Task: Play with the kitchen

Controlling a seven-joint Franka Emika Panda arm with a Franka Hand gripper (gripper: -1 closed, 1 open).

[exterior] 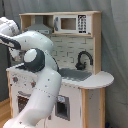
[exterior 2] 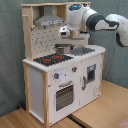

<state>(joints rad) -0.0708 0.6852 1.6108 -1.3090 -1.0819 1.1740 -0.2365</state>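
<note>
kitchen [exterior 2: 60,85] stood on the wood floor, hob [exterior 2: 50,59] at the second exterior view's left | your gripper [exterior 2: 64,46] hung just above the counter, between hob and sink [exterior 2: 85,51] | fingers: closed | hob lay left of them

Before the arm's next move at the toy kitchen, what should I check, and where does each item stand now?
1. Gripper over the counter between hob and sink, not touching the top: ok.
2. Finger state: closed.
3. Something held: the small grey pot.
4. Hood clear of the wrist: ok in the second exterior view.
5. Faucet upright, away from the arm: ok.
6. Oven door closed: ok.
</note>
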